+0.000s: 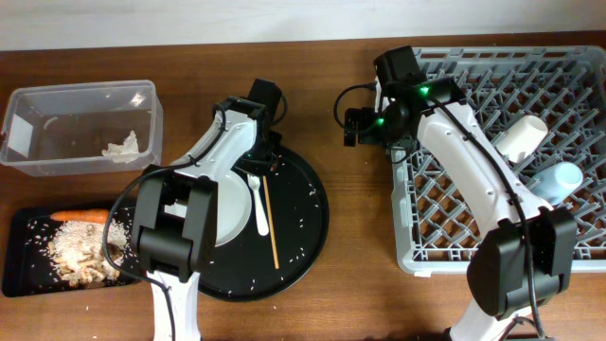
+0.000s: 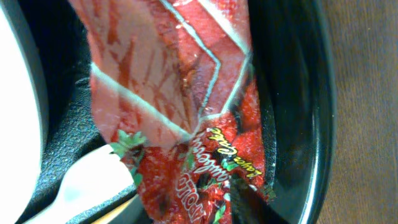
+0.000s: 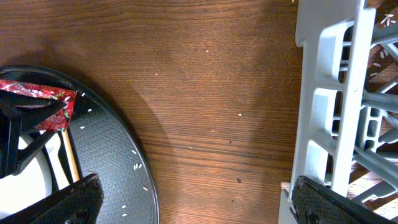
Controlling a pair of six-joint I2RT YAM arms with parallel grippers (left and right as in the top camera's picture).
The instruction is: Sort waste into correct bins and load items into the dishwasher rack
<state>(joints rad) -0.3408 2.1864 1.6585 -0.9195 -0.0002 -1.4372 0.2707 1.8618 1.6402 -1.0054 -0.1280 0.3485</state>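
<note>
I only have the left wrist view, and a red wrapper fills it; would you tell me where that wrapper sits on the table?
Observer: The red wrapper lies at the far rim of the round black tray, with the left pincer right at it.
Operator: Thank you. Where is the clear tub from there?
Observer: The clear tub stands further left, beyond the tray, and holds a crumpled tissue.
Operator: And is the right arm in the way?
Observer: No; the right pincer hangs open over the table, between the tray and the rack.
</note>
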